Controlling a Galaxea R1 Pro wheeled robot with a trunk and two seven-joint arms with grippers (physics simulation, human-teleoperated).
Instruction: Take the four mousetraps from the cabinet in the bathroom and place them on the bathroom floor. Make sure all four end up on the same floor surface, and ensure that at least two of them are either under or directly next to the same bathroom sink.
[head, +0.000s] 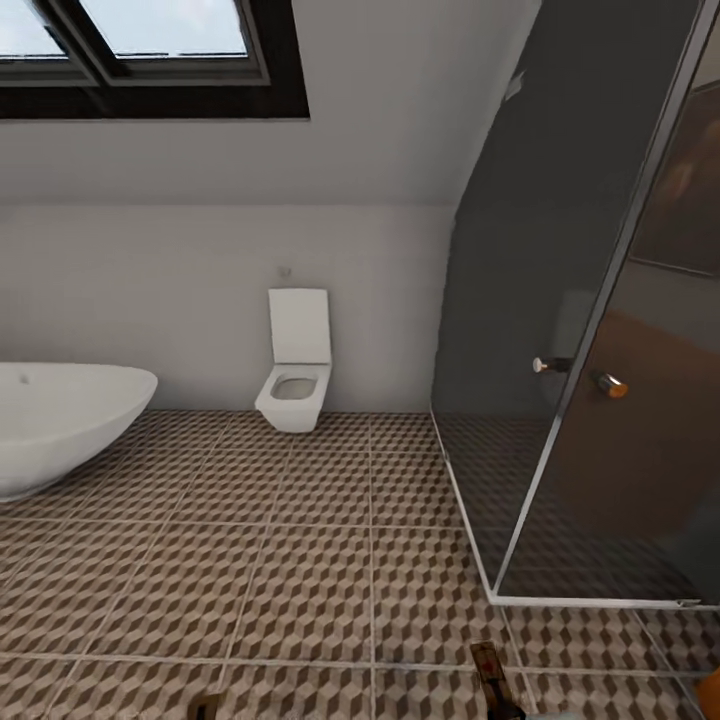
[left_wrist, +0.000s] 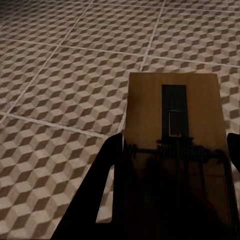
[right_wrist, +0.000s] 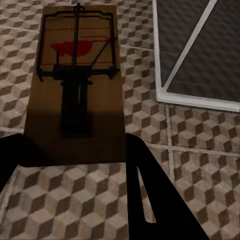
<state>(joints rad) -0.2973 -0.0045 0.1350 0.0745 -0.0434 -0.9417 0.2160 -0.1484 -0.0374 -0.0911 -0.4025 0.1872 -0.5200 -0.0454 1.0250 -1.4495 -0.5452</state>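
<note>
In the left wrist view, my left gripper (left_wrist: 175, 146) is shut on a brown wooden mousetrap (left_wrist: 172, 115), held flat above the cube-patterned bathroom floor (left_wrist: 65, 80). My right gripper (right_wrist: 75, 145) is shut on a second mousetrap (right_wrist: 77, 75); its red mark and dark wire face up. The head view catches that trap (head: 488, 662) at the bottom edge, over the floor (head: 300, 560), and the brown end of the left gripper's trap at the lower left. The bathroom sink and the cabinet are out of view.
An oval white bathtub (head: 60, 420) stands at the left. A white toilet (head: 295, 375) hangs on the far wall. A dark glass shower enclosure (head: 560, 300) with a white base rim (right_wrist: 195, 97) takes up the right side. Open tiled floor lies between them.
</note>
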